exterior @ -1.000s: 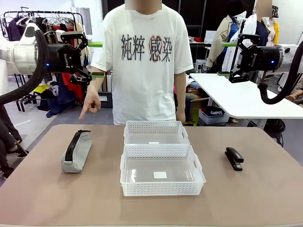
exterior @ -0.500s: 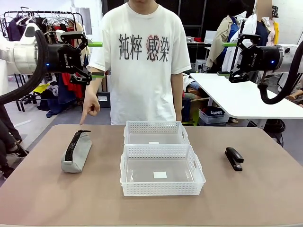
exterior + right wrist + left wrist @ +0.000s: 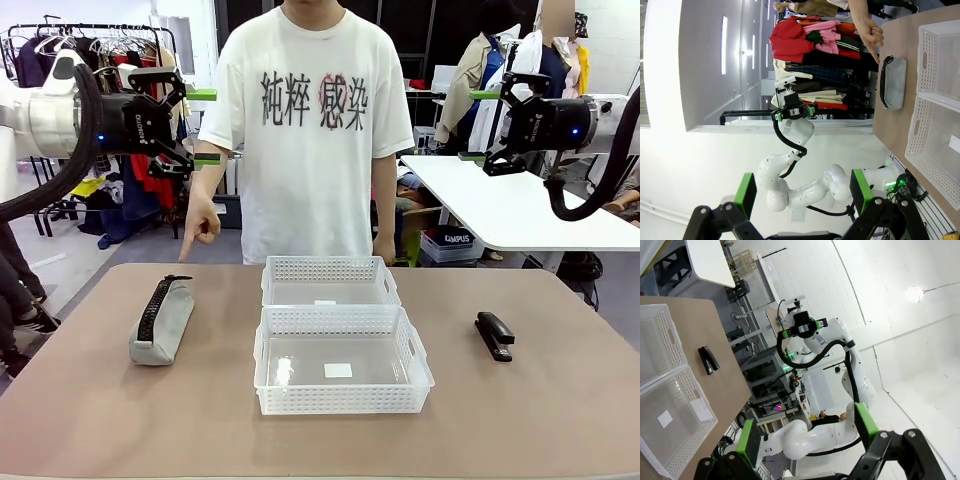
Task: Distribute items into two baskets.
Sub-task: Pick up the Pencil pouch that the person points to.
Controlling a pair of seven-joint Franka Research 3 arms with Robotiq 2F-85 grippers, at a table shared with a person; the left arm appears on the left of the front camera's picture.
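— Where is the pouch lying?
— The grey pouch (image 3: 162,320) is lying on the tabletop (image 3: 120,420), well to the left of the near basket (image 3: 343,398). Its black zipper is facing up and its long side is running away from the robot.

— And the stapler?
— The black stapler (image 3: 494,335) is resting to the right of the near basket, clearly apart from it and about level with its far wall.

— What about the other basket?
— The far basket (image 3: 327,268) is sitting directly behind the near basket, the two touching wall to wall. A small white label is showing through the near basket's clear bottom.

— What are the claws doing?
— The left claw (image 3: 205,126) is hovering high above and to the left of the near basket, jaws spread wide and gripping nothing. The right claw (image 3: 478,126) is hovering high above and to the right of it, also spread wide with nothing between its green pads.

— Is the person doing anything?
— The person (image 3: 315,130) is standing behind the near basket, past the far one. One hand (image 3: 201,220) is pointing a finger downward, up and to the left of the near basket, over the pouch's far end.
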